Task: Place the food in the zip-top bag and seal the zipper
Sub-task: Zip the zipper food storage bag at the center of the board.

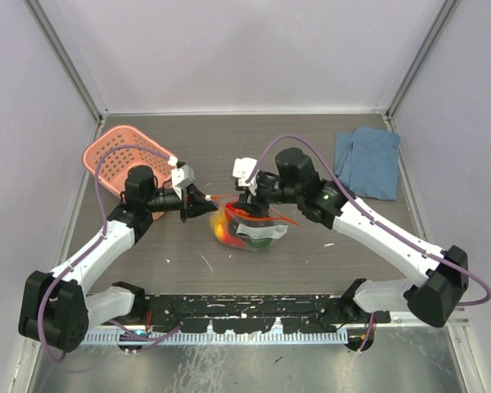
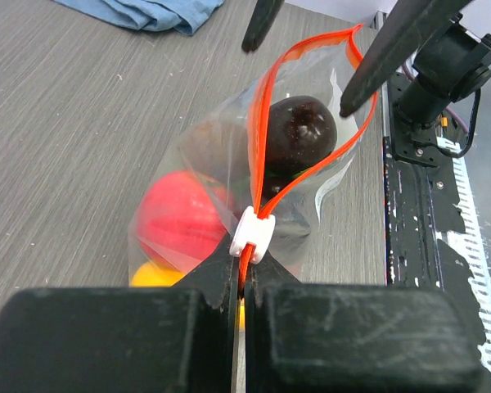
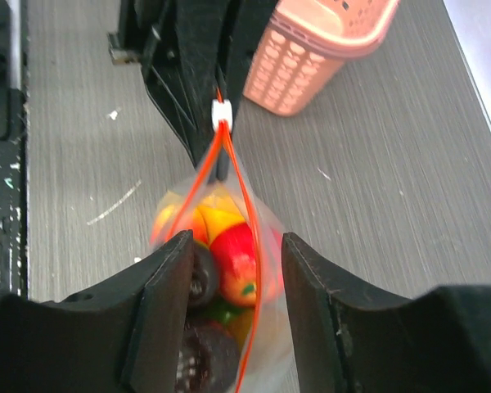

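Note:
The clear zip-top bag (image 1: 250,232) lies mid-table with the food (image 1: 229,229) inside: red, yellow, orange, green and dark pieces (image 3: 237,258). My left gripper (image 1: 206,202) is shut on the orange-red zipper (image 2: 262,139) just behind its white slider (image 2: 253,233), at the bag's left end. The zipper's two sides bow apart, so the mouth stands open. My right gripper (image 1: 250,205) is open, its fingers (image 3: 168,278) straddling the bag's mouth from above between its middle and the slider end. A dark fruit (image 2: 300,131) shows through the opening.
A pink lattice basket (image 1: 124,160) stands at the back left, behind my left arm. A folded blue cloth (image 1: 368,160) lies at the back right. The black rail (image 1: 245,307) runs along the near edge.

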Robot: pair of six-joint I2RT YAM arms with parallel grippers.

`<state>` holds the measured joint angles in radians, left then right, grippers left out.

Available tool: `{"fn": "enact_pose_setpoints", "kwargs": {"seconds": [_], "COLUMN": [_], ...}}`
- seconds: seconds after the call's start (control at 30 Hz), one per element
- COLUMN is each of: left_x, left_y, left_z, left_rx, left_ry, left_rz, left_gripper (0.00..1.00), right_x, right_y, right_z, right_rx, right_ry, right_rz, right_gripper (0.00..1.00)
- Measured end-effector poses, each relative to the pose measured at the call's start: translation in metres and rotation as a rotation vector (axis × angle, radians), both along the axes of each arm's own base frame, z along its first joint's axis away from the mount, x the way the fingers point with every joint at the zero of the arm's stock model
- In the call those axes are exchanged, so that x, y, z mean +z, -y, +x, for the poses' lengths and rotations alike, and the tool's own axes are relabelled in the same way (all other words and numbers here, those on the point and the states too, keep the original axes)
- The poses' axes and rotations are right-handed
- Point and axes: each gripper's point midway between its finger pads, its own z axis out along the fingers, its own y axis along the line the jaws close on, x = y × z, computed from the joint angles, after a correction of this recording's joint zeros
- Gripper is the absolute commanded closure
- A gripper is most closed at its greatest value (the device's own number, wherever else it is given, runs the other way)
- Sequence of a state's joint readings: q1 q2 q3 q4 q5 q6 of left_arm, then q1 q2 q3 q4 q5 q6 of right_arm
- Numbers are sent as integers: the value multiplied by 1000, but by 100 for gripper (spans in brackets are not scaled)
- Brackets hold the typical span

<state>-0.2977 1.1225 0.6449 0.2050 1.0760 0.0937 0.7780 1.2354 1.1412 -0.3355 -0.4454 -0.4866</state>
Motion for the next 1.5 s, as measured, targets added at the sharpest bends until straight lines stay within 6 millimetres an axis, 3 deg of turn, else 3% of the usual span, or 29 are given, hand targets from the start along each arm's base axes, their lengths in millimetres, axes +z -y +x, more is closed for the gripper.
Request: {"fn": "enact_pose_setpoints", "kwargs": {"seconds": [0.2,0.47,0.77,0.97,1.37,1.5], "left_x": [0,0,0,0,0,-1], "left_y": [0,0,0,0,1,0], "left_z": [0,0,0,-1,-1,-1], "left_rx": [0,0,-2,-2,-4,0], "left_ry": [2,1,3,3,3,-5], "left_rz": [0,0,0,0,1,5], "left_gripper": [100,100,100,100,100,100], "right_x": [1,2,4,-8,-6,-9], "right_y": [-34,-61,-72,-77,-77,-74], "right_z": [1,2,2,2,3,6], "right_rx": [90,160,197,211,207,185], "right_ry": [-13,-38,-51,-83,-80,-75], "right_rz": [59,95,123,110,108,90], "right_gripper": [54,62,66,68,98,99]}}
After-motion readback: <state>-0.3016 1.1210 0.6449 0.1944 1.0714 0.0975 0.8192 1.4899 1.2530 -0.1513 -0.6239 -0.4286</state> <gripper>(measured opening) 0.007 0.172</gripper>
